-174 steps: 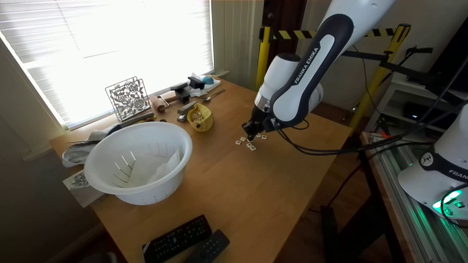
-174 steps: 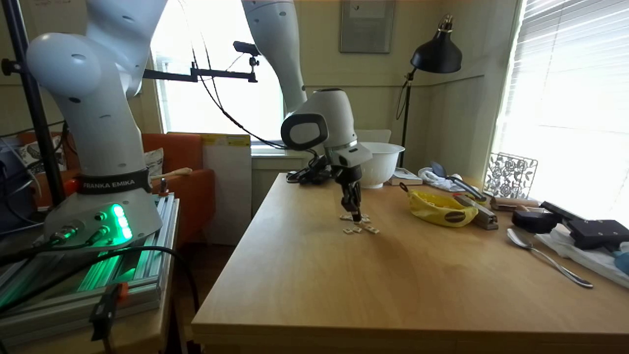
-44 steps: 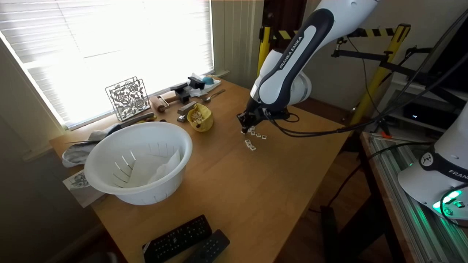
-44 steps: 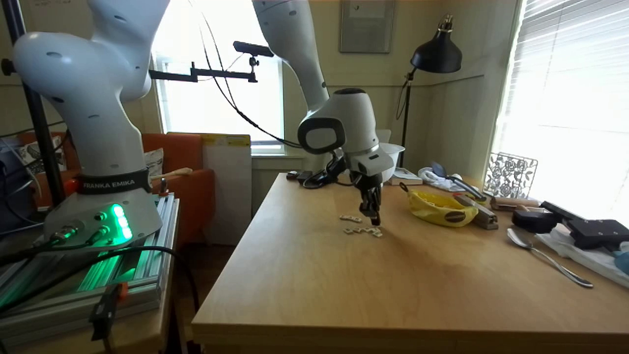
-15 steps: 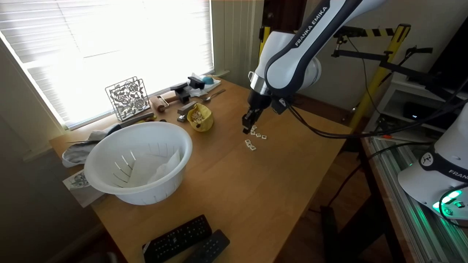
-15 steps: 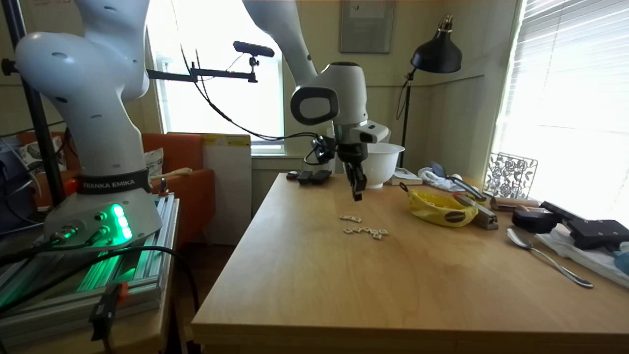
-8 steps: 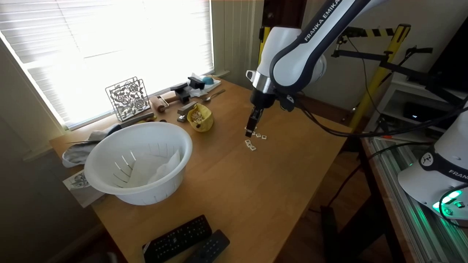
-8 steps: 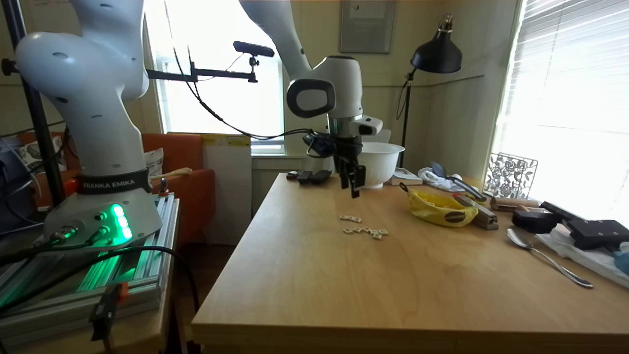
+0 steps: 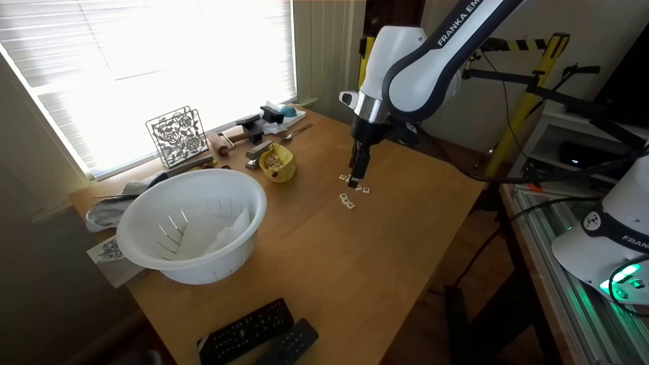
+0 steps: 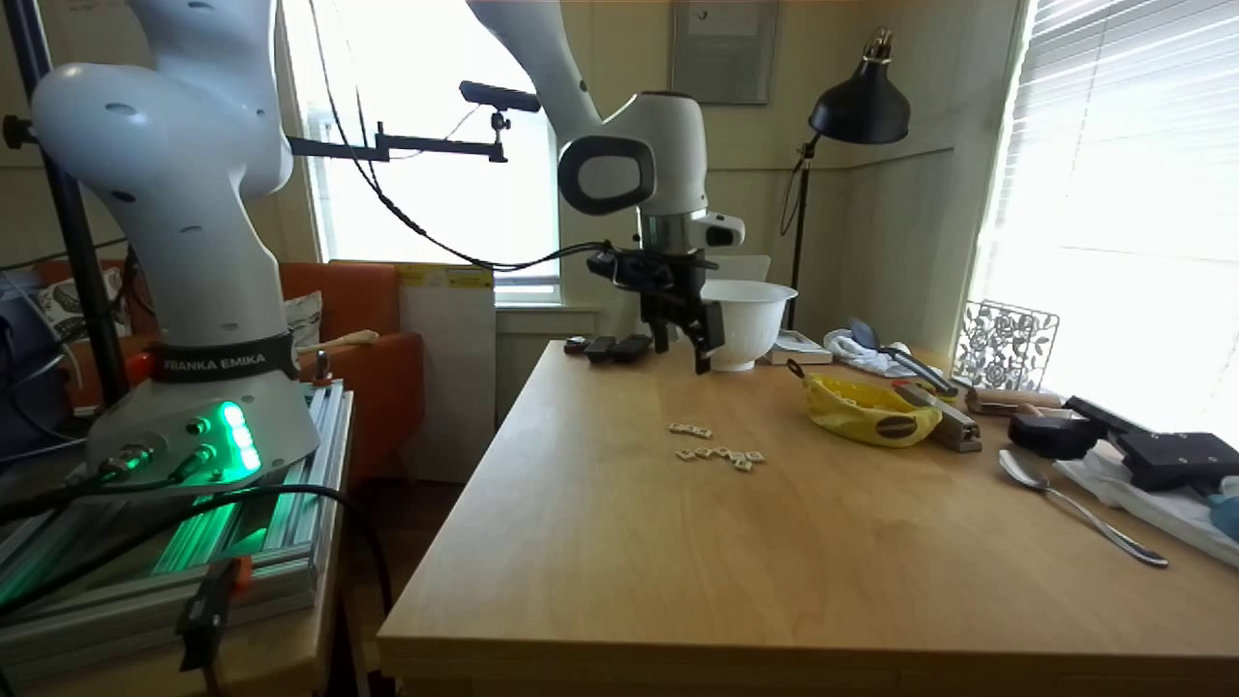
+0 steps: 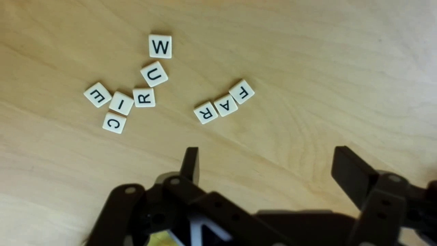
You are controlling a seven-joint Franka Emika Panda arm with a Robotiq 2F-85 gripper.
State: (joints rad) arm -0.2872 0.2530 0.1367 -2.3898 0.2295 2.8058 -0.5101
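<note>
- Hanging above the wooden table (image 9: 324,263), the gripper (image 11: 265,164) is seen with its jaws parted wide; the tabletop is shown between them and nothing is gripped.
- Nearest to it, two loose groups of white letter tiles (image 11: 144,97) are spread on the table, touched by neither jaw.
- In the wrist view, six tiles are bunched at the left; to their right, a slanting row of three, lettered R, A and F, is set nearly edge to edge.
- In an exterior view, a yellow pouch (image 9: 286,171), filled with small pale pieces (image 9: 274,162), is placed left of the tiles and slightly farther.
- A white bowl (image 9: 213,274) is set at the left, and black remotes (image 9: 248,332) are laid at the near end.
</note>
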